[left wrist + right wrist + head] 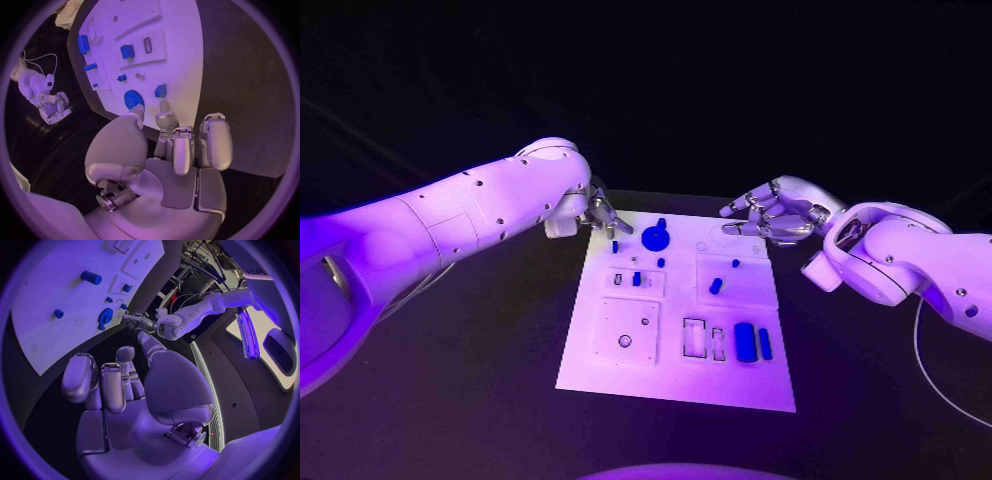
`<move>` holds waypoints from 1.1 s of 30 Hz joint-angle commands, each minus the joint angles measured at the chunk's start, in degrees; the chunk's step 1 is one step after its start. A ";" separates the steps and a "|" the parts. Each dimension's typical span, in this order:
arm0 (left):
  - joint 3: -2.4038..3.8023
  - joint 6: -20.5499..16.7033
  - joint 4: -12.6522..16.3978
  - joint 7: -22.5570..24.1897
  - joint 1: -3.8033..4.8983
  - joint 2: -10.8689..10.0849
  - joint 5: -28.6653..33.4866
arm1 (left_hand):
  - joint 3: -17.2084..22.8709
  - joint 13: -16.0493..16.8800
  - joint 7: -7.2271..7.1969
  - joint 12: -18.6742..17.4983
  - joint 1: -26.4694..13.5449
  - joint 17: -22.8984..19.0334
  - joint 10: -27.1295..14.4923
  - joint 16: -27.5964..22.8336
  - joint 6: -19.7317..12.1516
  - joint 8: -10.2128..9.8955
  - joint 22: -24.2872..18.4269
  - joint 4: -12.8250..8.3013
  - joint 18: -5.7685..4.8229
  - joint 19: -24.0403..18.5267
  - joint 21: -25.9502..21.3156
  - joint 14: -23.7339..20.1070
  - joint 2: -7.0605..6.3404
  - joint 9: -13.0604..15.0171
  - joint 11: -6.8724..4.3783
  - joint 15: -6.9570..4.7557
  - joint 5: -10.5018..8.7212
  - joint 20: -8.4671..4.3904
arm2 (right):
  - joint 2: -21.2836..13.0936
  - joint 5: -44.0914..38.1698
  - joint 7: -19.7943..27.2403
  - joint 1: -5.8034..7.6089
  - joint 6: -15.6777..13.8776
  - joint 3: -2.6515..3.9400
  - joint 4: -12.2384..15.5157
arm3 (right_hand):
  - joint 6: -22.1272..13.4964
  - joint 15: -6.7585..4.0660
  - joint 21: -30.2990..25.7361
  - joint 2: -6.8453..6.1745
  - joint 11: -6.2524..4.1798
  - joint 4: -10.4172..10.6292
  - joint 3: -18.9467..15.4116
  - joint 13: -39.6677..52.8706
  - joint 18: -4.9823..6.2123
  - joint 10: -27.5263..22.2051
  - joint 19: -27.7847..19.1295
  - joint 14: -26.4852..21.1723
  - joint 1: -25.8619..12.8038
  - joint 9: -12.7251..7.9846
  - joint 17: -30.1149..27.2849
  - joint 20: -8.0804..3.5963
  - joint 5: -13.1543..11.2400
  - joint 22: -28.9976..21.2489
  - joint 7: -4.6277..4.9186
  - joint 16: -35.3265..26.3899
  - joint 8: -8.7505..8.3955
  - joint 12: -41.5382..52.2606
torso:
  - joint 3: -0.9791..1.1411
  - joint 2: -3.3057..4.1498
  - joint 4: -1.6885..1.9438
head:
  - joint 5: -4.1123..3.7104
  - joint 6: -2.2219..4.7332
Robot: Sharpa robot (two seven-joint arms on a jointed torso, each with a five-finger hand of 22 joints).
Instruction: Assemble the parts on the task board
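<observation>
Black table [473, 400] from my seat, white task board [678, 385] dead center, blue gear [655, 238] at its 12 o'clock edge. Left hand [600, 212] at 11, right hand [773, 212] at 1, both empty with fingers loosely apart.

The left arm reaches in from the near left, its left hand [599, 212] held out with fingers apart, holding nothing. The right arm bends in from the right; the right hand [773, 213] hangs loosely curled and empty

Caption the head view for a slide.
Both hands, left and right, hover empty at the far end of the white board, blue parts scattered on it.
</observation>
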 commanded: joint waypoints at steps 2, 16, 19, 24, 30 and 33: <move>-0.06 2.72 -0.86 1.59 -0.02 0.48 -1.21 | -0.39 -0.03 -0.04 -0.05 0.42 15.06 -0.25 0.14 0.44 -0.20 1.24 0.00 -0.06 1.14 0.31 6.01 0.09 -0.07 0.25 0.31 0.06 0.38 | 0.12 0.05 0.54 -0.03 0.89 0.01 -0.04 | -0.06 -0.04 -0.25 0.53 -0.08 0.18 -0.28 -0.01 0.02 -0.28 -0.53 2.89 -0.11 -0.08 -0.05 0.04 0.17 -0.05 -0.07 -0.39 0.38 0.15 | 0.05 -0.06 0.05 | 0.14 -0.10; -0.32 6.47 -1.68 0.98 -0.04 0.86 -1.13 | -0.71 0.03 -0.14 0.09 1.21 15.06 -0.20 0.14 0.98 -0.15 1.46 -0.10 -0.09 1.19 0.44 6.01 0.69 -0.35 0.18 0.29 0.07 0.40 | 0.15 0.04 0.53 -0.03 1.09 0.01 -0.11 | -0.06 -0.04 -0.25 0.53 -0.08 0.18 -0.28 -0.01 0.02 -0.28 -0.53 2.89 -0.11 -0.08 -0.05 0.04 0.17 -0.05 -0.07 -0.39 0.38 0.15 | 0.02 -0.06 0.07 | 0.13 -0.22; -0.34 7.22 -1.64 0.86 -0.04 0.87 -0.79 | -0.83 0.16 -0.22 0.25 1.89 15.06 -0.10 0.14 1.28 -0.10 1.50 -0.23 -0.09 1.20 0.44 6.01 1.01 -0.48 0.12 0.24 0.08 0.39 | 0.15 0.04 0.52 -0.03 1.12 0.01 -0.12 | -0.06 -0.04 -0.25 0.53 -0.08 0.18 -0.28 -0.01 0.02 -0.28 -0.53 2.89 -0.11 -0.08 -0.05 0.04 0.17 -0.05 -0.07 -0.39 0.38 0.15 | 0.02 -0.06 0.08 | 0.14 -0.24; -0.38 7.88 -1.57 0.80 -0.04 0.93 -0.46 | -0.94 0.18 -0.27 0.31 2.51 15.06 -0.05 0.14 1.44 -0.09 1.59 -0.35 -0.11 1.22 0.49 6.01 1.23 -0.61 0.08 0.21 0.05 0.37 | 0.19 0.04 0.53 -0.03 1.17 0.01 -0.15 | -0.06 -0.04 -0.24 0.63 -0.08 0.19 -0.29 0.12 0.01 -0.18 -0.51 2.89 -0.02 -0.08 -0.04 0.03 0.22 -0.01 -0.07 -0.40 0.41 0.35 | 0.02 -0.04 0.06 | 0.20 -0.25; -0.41 7.98 -1.55 0.89 -0.05 1.01 -0.33 | -1.00 0.22 -0.31 0.39 3.16 15.06 0.00 0.14 1.59 -0.08 1.56 -0.46 -0.09 1.21 0.45 6.01 1.52 -0.73 0.04 0.17 0.04 0.34 | 0.23 0.04 0.53 -0.03 1.23 0.01 -0.18 | -0.06 -0.04 -0.24 0.63 -0.08 0.19 -0.29 0.12 0.01 -0.18 -0.51 2.89 -0.02 -0.08 -0.04 0.03 0.22 -0.01 -0.07 -0.40 0.41 0.35 | 0.02 -0.01 0.02 | 0.26 -0.39; -0.43 8.22 -1.64 0.98 -0.07 1.11 -0.12 | -0.99 0.22 -0.34 0.42 3.67 15.06 0.02 0.14 1.68 -0.07 1.50 -0.55 -0.08 1.18 0.38 6.01 1.79 -0.82 0.01 0.15 0.05 0.32 | 0.28 0.04 0.54 -0.03 1.27 0.01 -0.21 | -0.06 -0.04 -0.24 0.63 -0.08 0.19 -0.29 0.12 0.01 -0.18 -0.51 2.89 -0.02 -0.08 -0.04 0.03 0.22 -0.01 -0.07 -0.40 0.41 0.35 | 0.03 -0.01 0.05 | 0.24 -0.38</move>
